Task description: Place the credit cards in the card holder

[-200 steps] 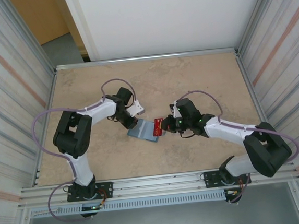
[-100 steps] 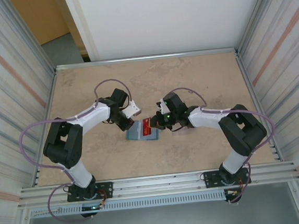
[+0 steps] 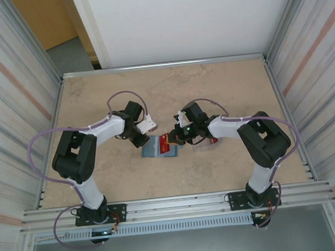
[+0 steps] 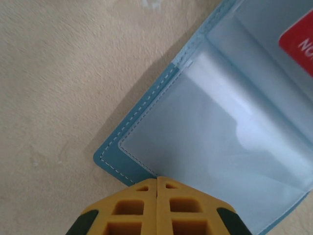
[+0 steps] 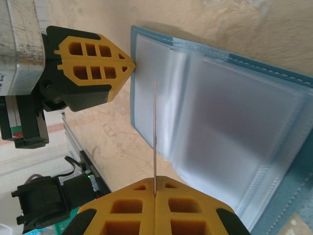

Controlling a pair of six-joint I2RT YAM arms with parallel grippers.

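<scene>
The card holder (image 3: 156, 149) lies open on the table, teal-blue with clear pockets (image 4: 230, 147). My left gripper (image 3: 146, 140) is shut with nothing between its fingers, and its tips (image 4: 157, 180) rest on the holder's far corner. My right gripper (image 3: 173, 138) is shut on a red credit card (image 3: 165, 140). In the right wrist view the card (image 5: 155, 132) shows edge-on, standing upright over the holder's (image 5: 234, 127) clear pockets, and the gripper (image 5: 155, 193) pinches its upper edge. The left gripper's tips (image 5: 131, 62) touch the holder's far edge there. A corner of the red card (image 4: 299, 41) shows in the left wrist view.
The beige table (image 3: 223, 85) is ringed by a metal rail (image 3: 162, 65) and corrugated side walls. Both arm bases sit on the near rail (image 3: 174, 207). The two grippers work close together at the table's middle.
My right gripper has carried the red card leftward until it stands over the open holder. My left gripper has shifted slightly and stays pressed on the holder's edge.
</scene>
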